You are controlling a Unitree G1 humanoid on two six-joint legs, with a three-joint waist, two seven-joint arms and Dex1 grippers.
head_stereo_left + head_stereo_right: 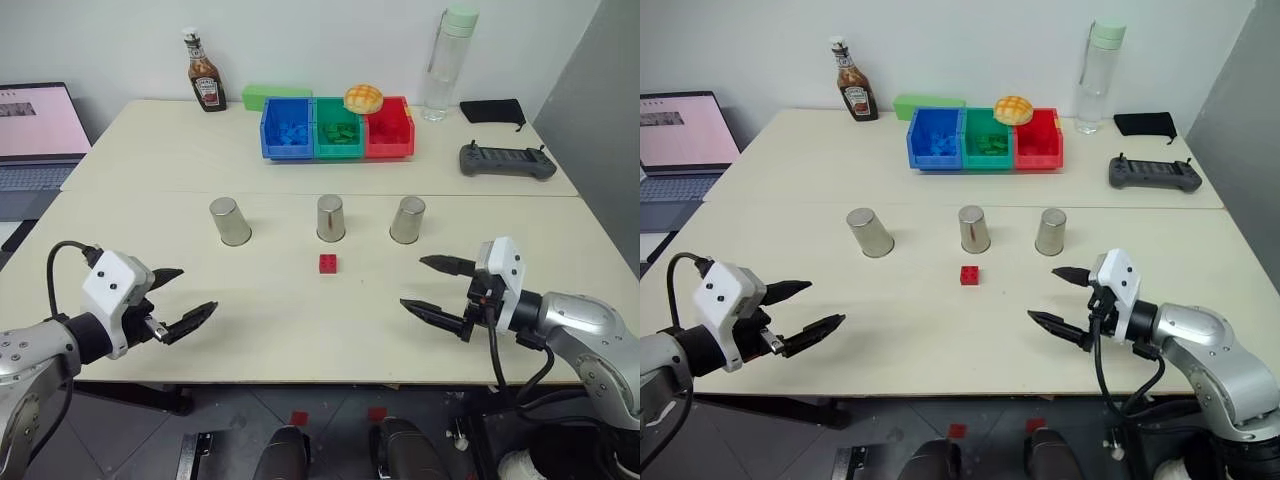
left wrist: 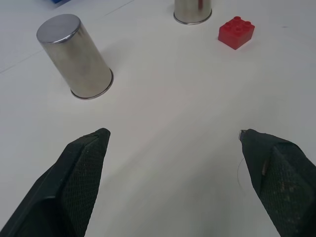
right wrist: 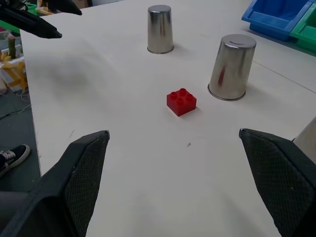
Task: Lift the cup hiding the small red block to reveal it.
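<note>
The small red block point(image 1: 328, 263) is lying uncovered on the surface point(image 1: 300, 330), just in front of the upright middle cup point(image 1: 331, 217). It is sitting ahead of and between both sets of fingers, somewhat nearer the right gripper point(image 1: 437, 288). Both the right and the left gripper point(image 1: 178, 300) are being held spread wide and empty.

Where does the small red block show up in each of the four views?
Left eye view: the small red block lies uncovered, just in front of the middle cup.
Right eye view: same spot.
Left wrist view: upper right, beside a cup's base.
Right wrist view: centre, between the gripper fingers.
Shared landmark: the middle cup.
</note>
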